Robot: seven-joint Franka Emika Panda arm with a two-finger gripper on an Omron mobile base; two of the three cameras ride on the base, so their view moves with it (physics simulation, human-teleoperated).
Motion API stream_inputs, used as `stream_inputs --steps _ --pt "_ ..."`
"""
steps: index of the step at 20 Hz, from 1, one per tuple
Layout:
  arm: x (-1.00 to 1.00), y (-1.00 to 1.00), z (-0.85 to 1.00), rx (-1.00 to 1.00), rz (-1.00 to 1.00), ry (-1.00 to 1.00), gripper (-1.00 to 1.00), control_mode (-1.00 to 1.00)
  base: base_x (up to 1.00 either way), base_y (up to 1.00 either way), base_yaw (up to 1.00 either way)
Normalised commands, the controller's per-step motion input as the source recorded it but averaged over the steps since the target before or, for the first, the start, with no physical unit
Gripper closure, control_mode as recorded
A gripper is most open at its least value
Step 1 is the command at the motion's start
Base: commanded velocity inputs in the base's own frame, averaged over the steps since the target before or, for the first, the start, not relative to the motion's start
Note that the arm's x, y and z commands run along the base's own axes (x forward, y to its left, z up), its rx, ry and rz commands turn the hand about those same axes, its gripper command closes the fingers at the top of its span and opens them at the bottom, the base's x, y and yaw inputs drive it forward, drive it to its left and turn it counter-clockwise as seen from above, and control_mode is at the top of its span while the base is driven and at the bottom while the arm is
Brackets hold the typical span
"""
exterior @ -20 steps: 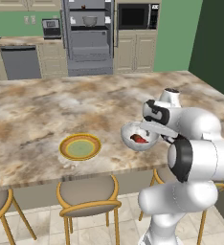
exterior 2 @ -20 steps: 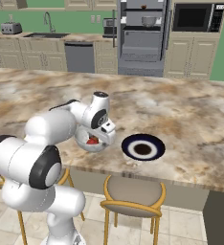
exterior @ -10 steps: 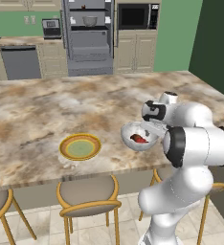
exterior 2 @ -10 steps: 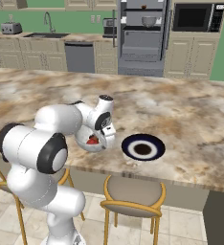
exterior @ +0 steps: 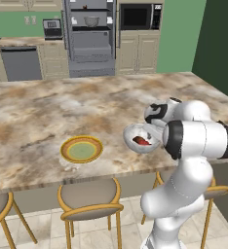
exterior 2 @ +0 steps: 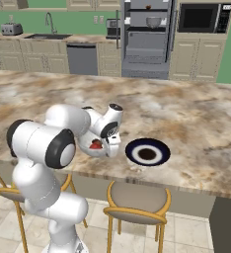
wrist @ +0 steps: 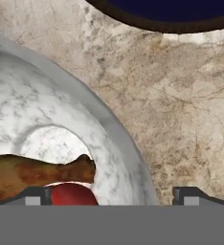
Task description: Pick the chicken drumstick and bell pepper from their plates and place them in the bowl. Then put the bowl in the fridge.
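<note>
The whitish speckled bowl (exterior: 134, 133) (exterior 2: 86, 148) (wrist: 47, 115) stands near the counter's front edge. The brown chicken drumstick (wrist: 37, 173) and the red bell pepper (exterior: 143, 141) (exterior 2: 95, 145) (wrist: 72, 196) lie inside it. My gripper (exterior: 154, 136) (exterior 2: 110, 147) (wrist: 115, 196) is open and hangs low over the bowl's rim, one fingertip (wrist: 35, 196) over the inside and the other over the counter outside. The dark plate (exterior 2: 147, 151) (wrist: 171, 12) lies bare just beside the bowl. The yellow-rimmed plate (exterior: 82, 149) lies bare on the bowl's other side. The steel fridge (exterior: 89, 39) (exterior 2: 148, 37) stands at the back wall, shelves showing.
Wooden bar stools (exterior: 89, 199) (exterior 2: 137, 200) stand below the counter's front edge. A black microwave (exterior: 139, 16) (exterior 2: 202, 17) sits next to the fridge. A dishwasher (exterior: 19, 64) and a sink (exterior 2: 46, 35) line the back wall.
The arm's elbow has swung round and the hand has sunk a little toward the bowl's rim. The bowl and both plates have stayed put. The gripper remains open.
</note>
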Motion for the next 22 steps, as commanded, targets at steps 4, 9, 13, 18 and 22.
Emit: stream_inputs --steps 4,9,13,18,22 --pt "0.05 0.0 -0.26 0.0 -0.07 0.0 -1.0 -1.0 0.0 0.0 0.0" --pt "0.04 0.01 -0.19 0.0 -0.03 -0.02 -1.0 -1.0 0.0 0.0 0.0" --pt "-0.12 0.13 -0.04 0.01 0.0 -0.09 1.0 -1.0 0.0 0.0 0.0" --pt "-0.25 0.11 0.0 0.0 0.01 -0.05 1.0 -1.0 0.0 0.0 0.0" --pt "-0.31 0.1 -0.01 0.0 0.09 0.0 1.0 -1.0 0.0 0.0 0.0"
